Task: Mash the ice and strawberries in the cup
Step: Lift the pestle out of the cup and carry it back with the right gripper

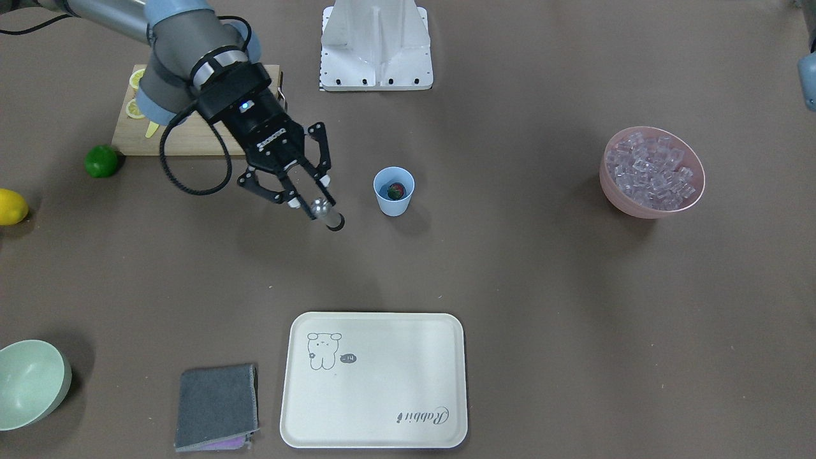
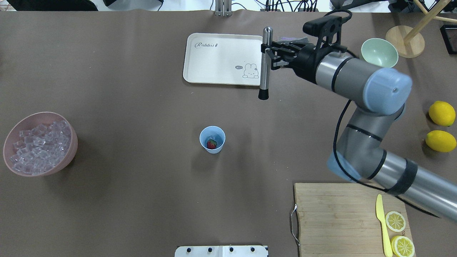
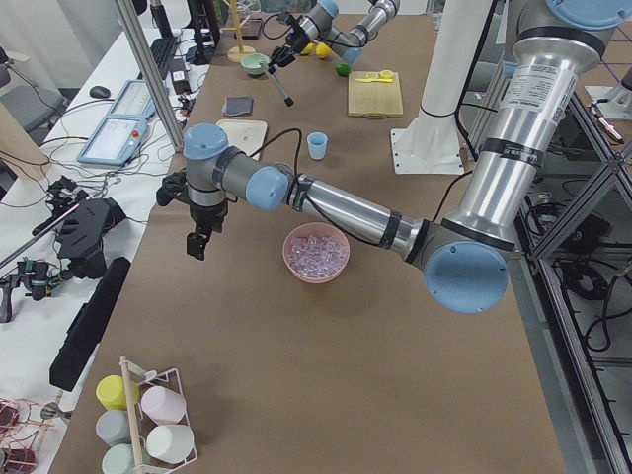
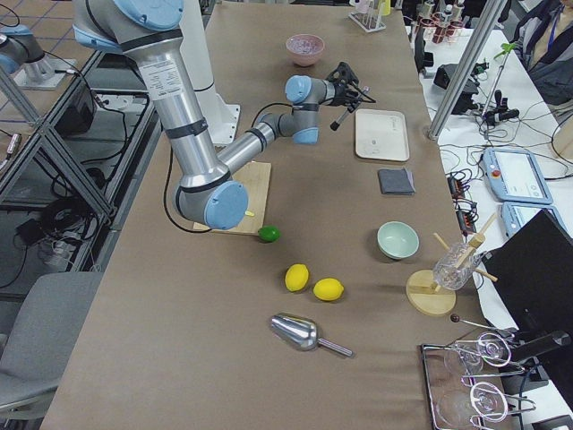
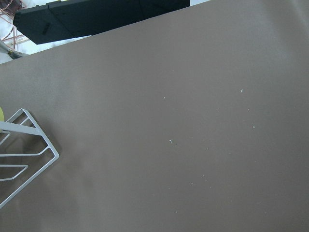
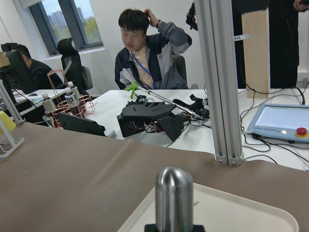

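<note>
The light blue cup (image 1: 393, 190) (image 2: 212, 139) stands upright mid-table with a red strawberry (image 1: 396, 190) (image 2: 211, 144) inside. Ice (image 1: 651, 169) (image 2: 39, 142) fills the pink bowl (image 2: 68, 150) at the table's left end. My right gripper (image 1: 310, 194) (image 2: 268, 53) is shut on a metal muddler (image 2: 264, 71) (image 6: 174, 193) with a black tip, held above the table beside the cup, between it and the tray. My left gripper (image 3: 200, 242) hovers beyond the pink bowl in the exterior left view only; I cannot tell its state.
A cream tray (image 1: 376, 382) (image 2: 217, 67) lies beyond the cup, with a grey cloth (image 1: 217, 408) and a green bowl (image 2: 379, 53) near it. The cutting board (image 2: 332, 214) carries lemon slices and a yellow knife. A lime (image 1: 102, 160) and lemons (image 2: 442, 113) lie on the right.
</note>
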{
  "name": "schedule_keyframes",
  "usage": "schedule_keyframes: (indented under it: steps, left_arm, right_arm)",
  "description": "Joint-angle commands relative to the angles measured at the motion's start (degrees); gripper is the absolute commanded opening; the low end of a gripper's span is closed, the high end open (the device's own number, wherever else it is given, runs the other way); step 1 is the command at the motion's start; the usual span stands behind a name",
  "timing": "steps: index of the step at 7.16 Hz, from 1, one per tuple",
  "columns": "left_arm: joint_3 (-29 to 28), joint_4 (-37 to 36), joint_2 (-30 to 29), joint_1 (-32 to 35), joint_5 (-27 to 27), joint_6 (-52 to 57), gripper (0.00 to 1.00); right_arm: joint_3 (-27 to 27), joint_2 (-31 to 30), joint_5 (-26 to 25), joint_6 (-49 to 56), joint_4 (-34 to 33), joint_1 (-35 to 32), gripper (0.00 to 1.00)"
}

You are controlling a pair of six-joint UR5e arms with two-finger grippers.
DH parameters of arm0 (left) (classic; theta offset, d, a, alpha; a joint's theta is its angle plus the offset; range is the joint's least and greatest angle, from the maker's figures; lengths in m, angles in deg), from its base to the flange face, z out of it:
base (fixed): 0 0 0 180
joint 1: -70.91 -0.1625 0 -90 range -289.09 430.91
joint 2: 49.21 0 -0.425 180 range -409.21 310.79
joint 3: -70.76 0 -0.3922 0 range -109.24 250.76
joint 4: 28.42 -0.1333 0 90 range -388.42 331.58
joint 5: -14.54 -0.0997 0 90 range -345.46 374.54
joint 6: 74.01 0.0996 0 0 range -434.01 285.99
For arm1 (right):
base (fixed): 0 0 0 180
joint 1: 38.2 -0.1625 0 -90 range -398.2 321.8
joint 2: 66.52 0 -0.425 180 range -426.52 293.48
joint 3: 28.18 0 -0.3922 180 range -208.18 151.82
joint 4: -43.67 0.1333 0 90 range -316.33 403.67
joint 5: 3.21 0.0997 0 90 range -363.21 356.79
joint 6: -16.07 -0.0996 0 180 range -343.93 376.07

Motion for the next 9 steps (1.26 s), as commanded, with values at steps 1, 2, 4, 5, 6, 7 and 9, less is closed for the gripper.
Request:
schedule_keyframes:
  steps: [1, 2, 4, 5, 6, 7, 9]
  left_arm:
    - [0.9, 2.0, -0.4, -0.1, 0.0, -0.1, 0.97]
    - [1.9, 2.4, -0.4, -0.2, -0.1, 0.2, 0.97]
    - [4.5, 3.6, -0.4, -1.2, -0.2, -0.1, 0.97]
    - [4.1, 3.7, -0.5, -2.6, -0.6, 0.3, 0.97]
    - [4.0, 4.9, -0.9, -4.0, -0.7, 0.4, 0.97]
    - [5.1, 5.7, -0.9, -4.3, -0.2, 0.1, 0.97]
    - [4.7, 5.8, -1.2, -5.6, -0.4, 0.3, 0.97]
  right_arm:
    - [3.1, -3.6, 14.2, -2.4, -2.5, -9.1, 0.0]
    - [5.5, -3.8, 19.6, -2.5, -2.5, -12.5, 0.0]
    - [11.9, -3.7, 30.3, -2.8, -3.2, -18.1, 0.0]
    - [12.7, -4.1, 34.8, -2.8, -7.0, -20.5, 0.0]
    - [12.6, -4.3, 39.7, -2.6, -11.1, -23.0, 0.0]
    - [12.9, -4.5, 43.1, -1.8, -13.5, -25.2, 0.0]
    - [13.6, -5.0, 46.6, 0.9, -18.4, -25.7, 0.0]
